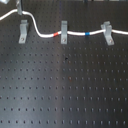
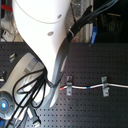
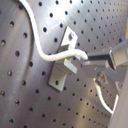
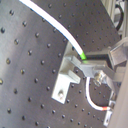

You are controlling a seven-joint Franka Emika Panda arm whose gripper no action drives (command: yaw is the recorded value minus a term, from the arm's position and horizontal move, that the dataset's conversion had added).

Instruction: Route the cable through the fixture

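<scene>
The white cable [image 1: 75, 34] runs along the far side of the black board. Its red band [image 1: 56, 35] lies beside the middle clip [image 1: 63, 31], and its blue band [image 1: 88, 34] lies between that clip and the right one [image 1: 107, 32]. At the first exterior view's left the cable arches up over the left fixture [image 1: 23, 31], where my gripper [image 1: 19, 8] shows at the frame's top edge. In both wrist views the gripper [image 3: 86, 57] [image 4: 86, 60] is shut on the cable above the slotted top of the fixture [image 3: 61, 67] [image 4: 67, 77]. The cable is not yet in the slot.
The black perforated board [image 1: 65, 90] stretches toward the near edge. In the second exterior view the white arm [image 2: 40, 30] and its dark hoses [image 2: 25, 92] hide the left fixture; the other two clips [image 2: 69, 85] [image 2: 104, 86] show there. Lab clutter stands behind the board.
</scene>
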